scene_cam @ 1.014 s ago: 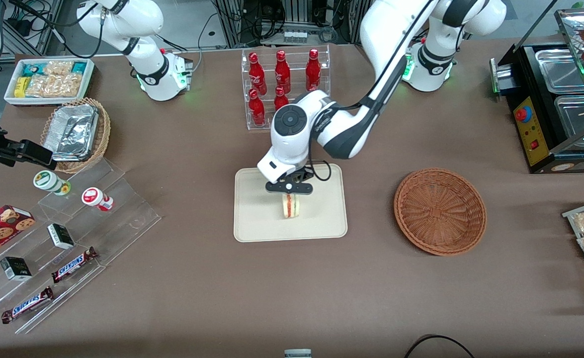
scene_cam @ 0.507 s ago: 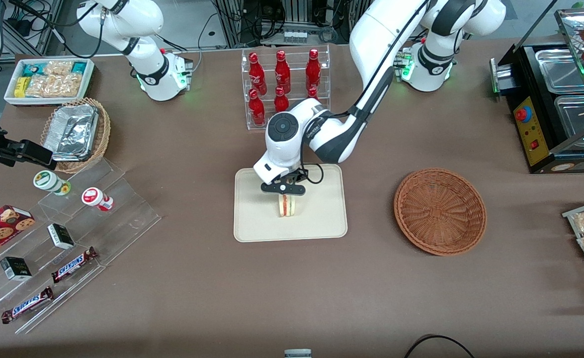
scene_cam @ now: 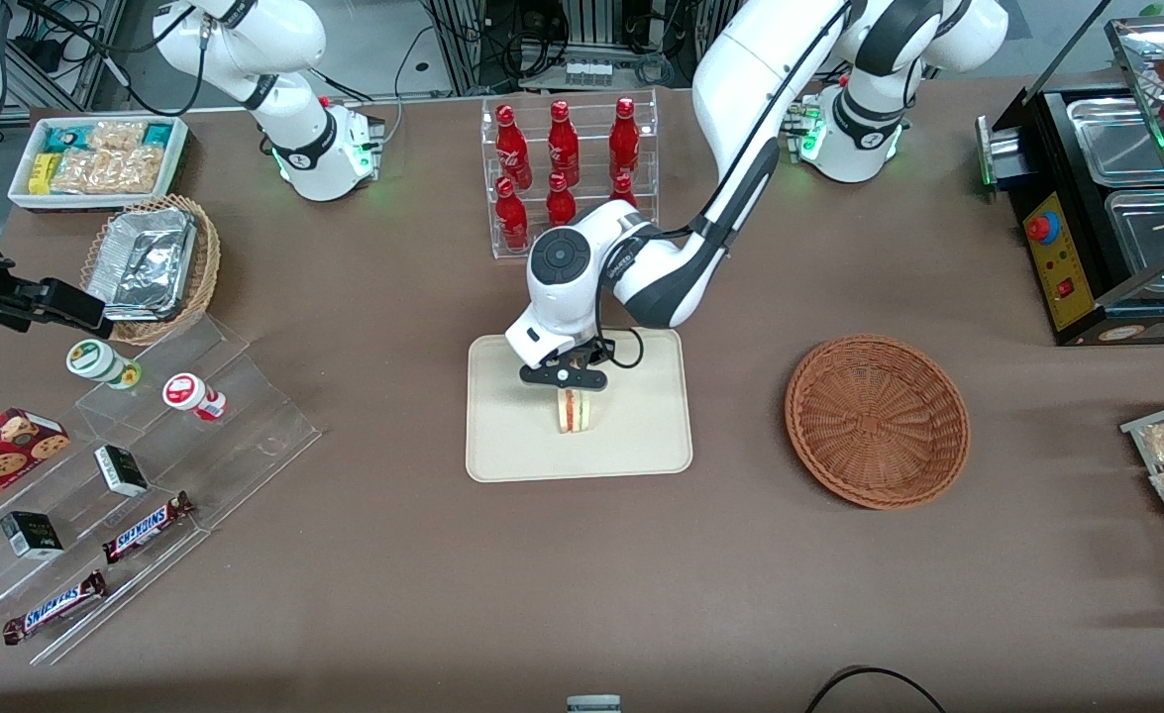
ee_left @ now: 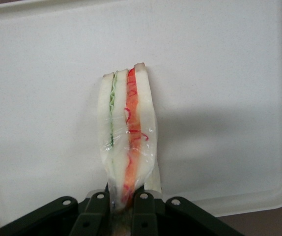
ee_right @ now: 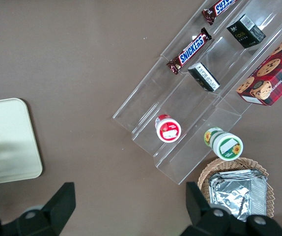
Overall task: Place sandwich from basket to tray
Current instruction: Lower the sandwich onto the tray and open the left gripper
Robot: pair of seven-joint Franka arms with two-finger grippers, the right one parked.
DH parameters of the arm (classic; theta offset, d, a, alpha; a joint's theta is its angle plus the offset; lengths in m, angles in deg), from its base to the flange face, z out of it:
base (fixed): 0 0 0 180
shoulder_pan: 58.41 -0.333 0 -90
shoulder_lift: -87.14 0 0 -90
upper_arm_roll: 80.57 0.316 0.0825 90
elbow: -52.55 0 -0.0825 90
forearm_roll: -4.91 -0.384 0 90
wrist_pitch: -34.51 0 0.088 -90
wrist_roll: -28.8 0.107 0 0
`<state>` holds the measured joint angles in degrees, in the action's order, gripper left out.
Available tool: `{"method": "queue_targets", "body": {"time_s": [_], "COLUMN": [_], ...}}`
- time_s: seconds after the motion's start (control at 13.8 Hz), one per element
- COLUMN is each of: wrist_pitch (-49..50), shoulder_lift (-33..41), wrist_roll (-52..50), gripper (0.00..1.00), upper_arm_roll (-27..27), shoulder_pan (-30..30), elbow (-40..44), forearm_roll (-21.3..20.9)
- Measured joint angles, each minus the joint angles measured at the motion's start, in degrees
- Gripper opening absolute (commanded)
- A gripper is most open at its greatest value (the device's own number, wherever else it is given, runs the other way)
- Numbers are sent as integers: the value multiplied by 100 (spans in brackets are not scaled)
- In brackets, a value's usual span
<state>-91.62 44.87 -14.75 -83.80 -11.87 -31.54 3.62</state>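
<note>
One sandwich point(scene_cam: 574, 411), one tray point(scene_cam: 641, 446), one reddish basket point(scene_cam: 877, 421), six red bottles point(scene_cam: 563, 137), two Snickers bars point(scene_cam: 149, 526), two hands point(scene_cam: 575, 362).

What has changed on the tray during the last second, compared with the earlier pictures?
The gripper brought the sandwich a little lower, and remains shut on it over the tray. In the wrist view the fingers pinch the wedge's end; whether the sandwich touches the tray is unclear. The basket stayed empty and in place.
</note>
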Motion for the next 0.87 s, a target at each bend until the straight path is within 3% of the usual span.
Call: {"method": "queue_targets", "body": {"time_s": [0.07,0.14,0.58,0.87], "wrist_pitch": [0,0,29,573], "shoulder_lift": [-10,-12,88,600], "wrist_roll": [-14,-78,-292,-361], "gripper": [91,99,99,99], "upper_arm_roll": [0,0,49,104], "shoulder_pan": [0,1,0,-51], "elbow": [0,0,190,255], "forearm_roll": [0,0,1,2]}}
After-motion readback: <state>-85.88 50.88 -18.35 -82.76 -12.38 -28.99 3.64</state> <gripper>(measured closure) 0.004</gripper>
